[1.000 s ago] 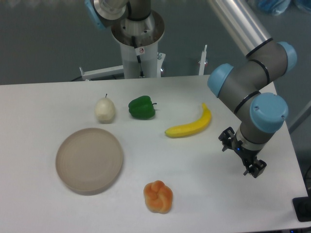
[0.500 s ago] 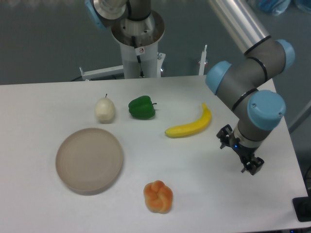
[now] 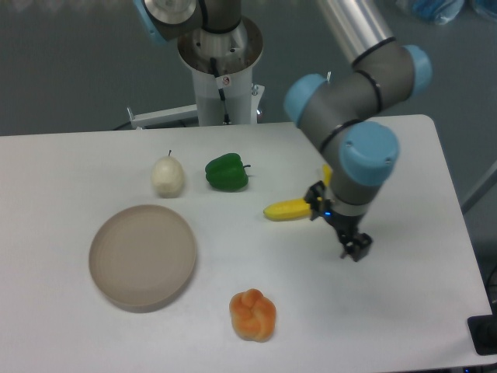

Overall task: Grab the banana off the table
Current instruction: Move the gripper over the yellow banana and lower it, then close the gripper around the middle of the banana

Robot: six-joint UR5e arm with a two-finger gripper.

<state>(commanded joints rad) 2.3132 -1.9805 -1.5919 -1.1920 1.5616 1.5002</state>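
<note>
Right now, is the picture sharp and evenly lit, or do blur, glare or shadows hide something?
Fixed camera: even, soft light, only faint shadows under the bun and plate; no strong glare on the table. The claw looks slightly soft; the arm covers the right part of the banana.
</note>
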